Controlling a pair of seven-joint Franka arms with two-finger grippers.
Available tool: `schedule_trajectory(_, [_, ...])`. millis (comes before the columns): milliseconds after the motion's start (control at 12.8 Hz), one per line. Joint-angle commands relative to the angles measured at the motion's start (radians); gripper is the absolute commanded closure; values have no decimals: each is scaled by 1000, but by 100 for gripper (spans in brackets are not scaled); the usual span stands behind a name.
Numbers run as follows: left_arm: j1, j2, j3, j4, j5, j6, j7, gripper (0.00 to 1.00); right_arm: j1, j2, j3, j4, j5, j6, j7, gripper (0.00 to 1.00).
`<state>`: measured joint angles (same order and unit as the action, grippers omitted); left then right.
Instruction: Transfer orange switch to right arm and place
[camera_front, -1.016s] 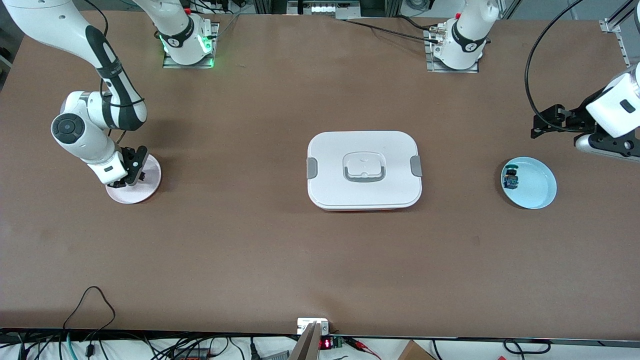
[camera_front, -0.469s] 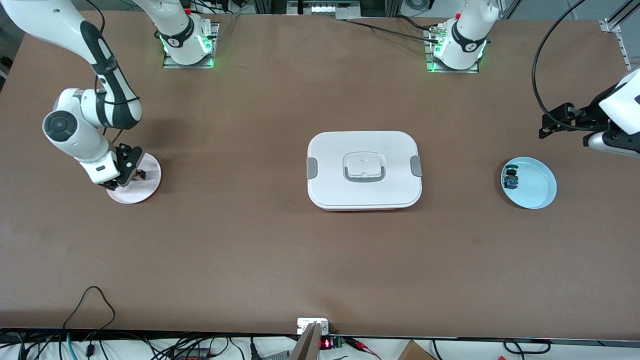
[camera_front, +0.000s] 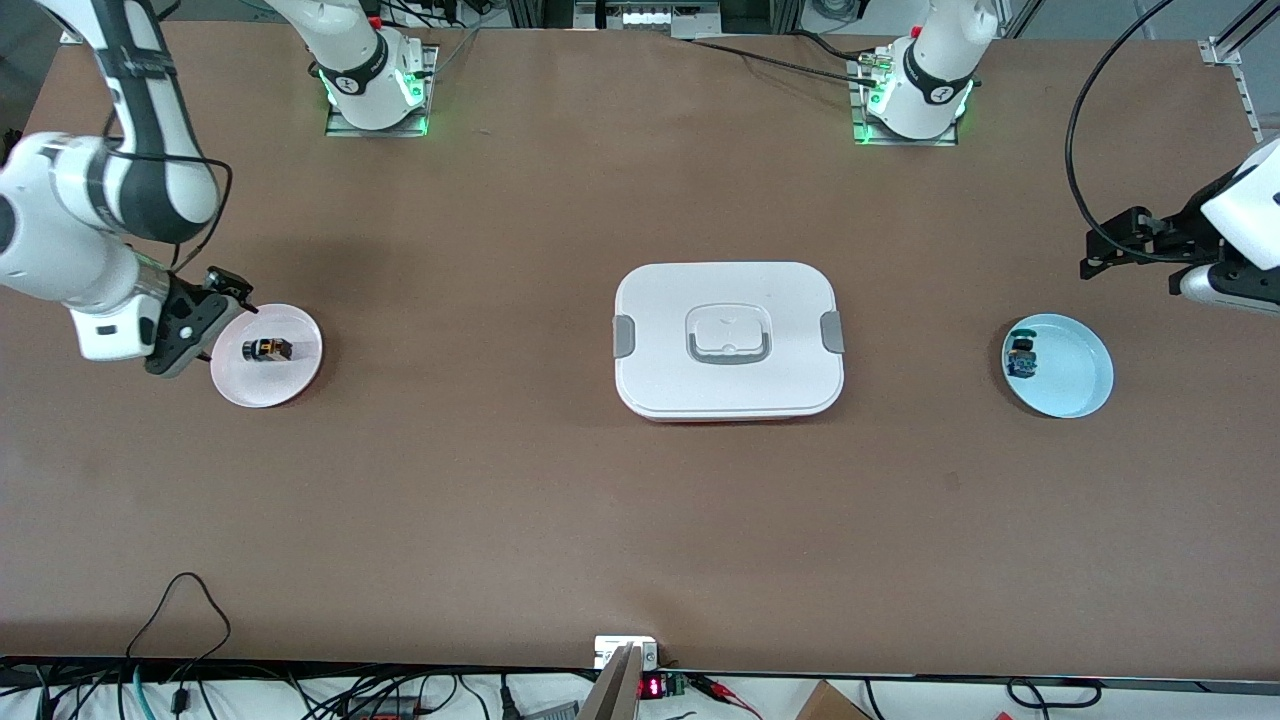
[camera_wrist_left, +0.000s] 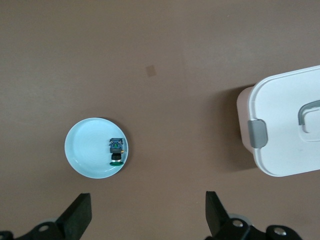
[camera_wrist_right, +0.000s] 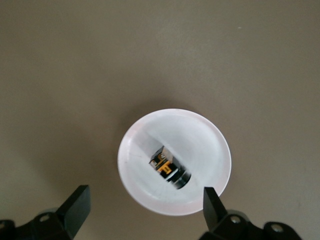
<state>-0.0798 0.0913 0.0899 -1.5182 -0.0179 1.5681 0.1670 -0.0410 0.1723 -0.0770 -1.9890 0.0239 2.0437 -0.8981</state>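
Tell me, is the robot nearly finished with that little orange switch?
It looks almost done. The orange switch lies on the pink plate, free of any grip. The right gripper is open, up beside the plate. The left gripper waits open near the blue plate. Nothing seems left but pulling away.

The orange switch (camera_front: 267, 349) lies on its side in the pink plate (camera_front: 296, 382) toward the right arm's end of the table. The right gripper (camera_front: 205, 318) hangs empty over that plate's edge, its fingers apart. A white lidded box (camera_front: 727, 339) sits mid-table. In the blue plate (camera_front: 1075, 375) lies another small switch (camera_front: 1021, 357) (green and blue parts). The left gripper (camera_front: 1095, 262) waits in the air near it.
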Motion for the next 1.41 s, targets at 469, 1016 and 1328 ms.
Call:
schedule_trajectory(469, [2,10,-4,19,41,-7,19,0,46,1,106,287,16,-501,971,0])
schedule_trajectory(1016, [2,10,-2,36,38,-6,20,0,50,-11,85,541,-42,-628,912,0])
schedule_trajectory(1328, [0,13,-4,56,38,-7,15,0,24,-72,48,524,-51,-620,917,0])
